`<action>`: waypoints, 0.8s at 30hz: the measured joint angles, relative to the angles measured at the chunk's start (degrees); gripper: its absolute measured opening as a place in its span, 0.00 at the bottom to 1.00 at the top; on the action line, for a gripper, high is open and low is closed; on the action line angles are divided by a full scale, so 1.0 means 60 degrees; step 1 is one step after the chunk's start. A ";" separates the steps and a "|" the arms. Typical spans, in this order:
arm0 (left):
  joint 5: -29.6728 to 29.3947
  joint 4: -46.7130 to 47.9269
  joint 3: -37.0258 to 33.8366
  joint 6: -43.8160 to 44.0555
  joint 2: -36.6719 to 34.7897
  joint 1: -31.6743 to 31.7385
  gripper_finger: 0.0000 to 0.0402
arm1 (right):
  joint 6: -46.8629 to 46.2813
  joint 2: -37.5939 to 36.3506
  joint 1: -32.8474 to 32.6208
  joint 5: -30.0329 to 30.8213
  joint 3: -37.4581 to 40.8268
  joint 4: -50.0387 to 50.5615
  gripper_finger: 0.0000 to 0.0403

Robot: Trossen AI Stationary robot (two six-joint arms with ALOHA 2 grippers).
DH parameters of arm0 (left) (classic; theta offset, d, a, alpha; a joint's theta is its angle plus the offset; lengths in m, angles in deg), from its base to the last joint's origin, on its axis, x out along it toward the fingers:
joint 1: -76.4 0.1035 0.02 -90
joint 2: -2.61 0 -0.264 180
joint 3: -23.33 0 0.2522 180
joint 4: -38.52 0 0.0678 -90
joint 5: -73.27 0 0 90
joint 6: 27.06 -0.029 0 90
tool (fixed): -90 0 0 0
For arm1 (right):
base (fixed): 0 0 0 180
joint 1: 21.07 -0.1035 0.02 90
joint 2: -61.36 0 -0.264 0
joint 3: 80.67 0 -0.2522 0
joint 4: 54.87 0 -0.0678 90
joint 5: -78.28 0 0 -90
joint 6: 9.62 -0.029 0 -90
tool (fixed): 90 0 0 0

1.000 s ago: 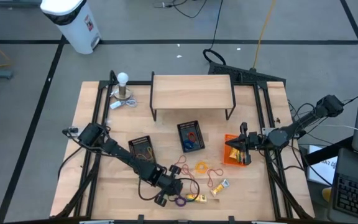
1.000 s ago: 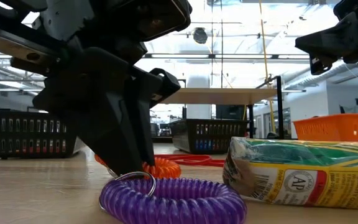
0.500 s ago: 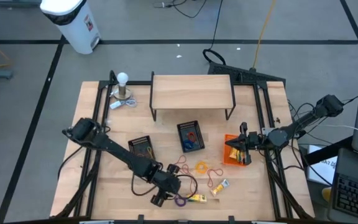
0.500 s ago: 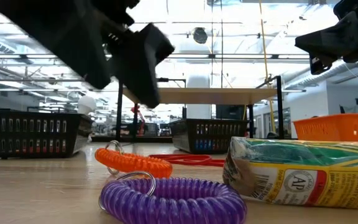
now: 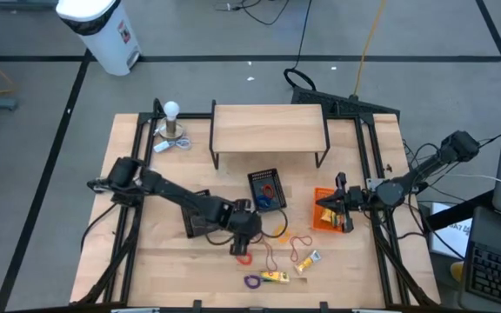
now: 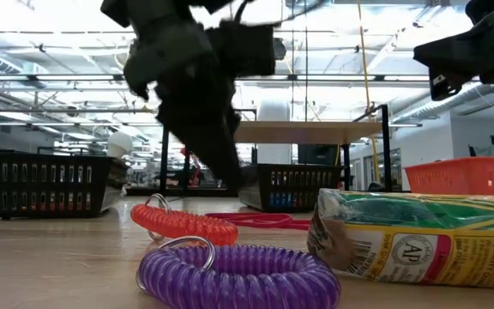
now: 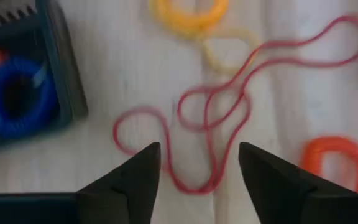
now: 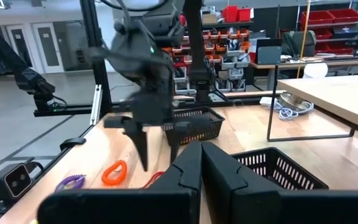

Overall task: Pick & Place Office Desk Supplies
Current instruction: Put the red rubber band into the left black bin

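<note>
Loose supplies lie on the table's near half: a purple coil [image 5: 252, 281] [image 6: 238, 276], an orange coil [image 5: 242, 257] [image 6: 187, 225], a yellow coil [image 7: 188, 9], a thin red loop [image 7: 210, 118] [image 5: 270, 252] and yellow packets [image 5: 275, 276] [image 6: 418, 236]. My left gripper [image 5: 249, 236] [image 7: 197, 180] hangs open above the red loop and touches nothing. My right gripper [image 5: 327, 205] [image 8: 201, 152] waits shut and empty over the orange basket [image 5: 329, 216].
Two black baskets [image 5: 266, 189] [image 5: 197, 209] stand mid-table; the right one holds a blue coil [image 7: 17, 99]. A wooden shelf [image 5: 268, 129] and a white ball-topped stand [image 5: 172, 117] are at the far side. Bare wood lies at the near left.
My left gripper has risen from the purple coil near the front edge and gone toward the table's far edge, over the red loop. Its fingers, together at the coil's ring before, now stand apart. The purple coil lies where it was.
</note>
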 joint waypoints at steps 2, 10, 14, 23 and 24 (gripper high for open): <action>-0.0131 0.0279 -0.0004 0.0206 0.0065 0.0027 0.50 | 0.0024 0.0000 -0.0033 0.0000 0.0001 -0.0002 0.00; -0.0625 0.0359 0.0007 0.0448 0.0402 0.0083 0.44 | 0.0360 -0.0004 -0.0062 0.0011 0.0001 -0.0156 0.00; -0.0276 0.0217 0.0046 0.0393 0.0719 0.0152 0.41 | 0.0399 -0.0007 -0.0062 0.0011 0.0000 -0.0164 0.00; 0.0071 0.0209 0.0069 -0.0135 0.1112 0.0156 0.18 | 0.0466 -0.0007 -0.0062 0.0011 0.0000 -0.0197 0.00; 0.0158 0.0201 0.0068 -0.0213 0.1112 0.0152 0.12 | 0.0468 -0.0007 -0.0062 0.0011 0.0000 -0.0260 0.00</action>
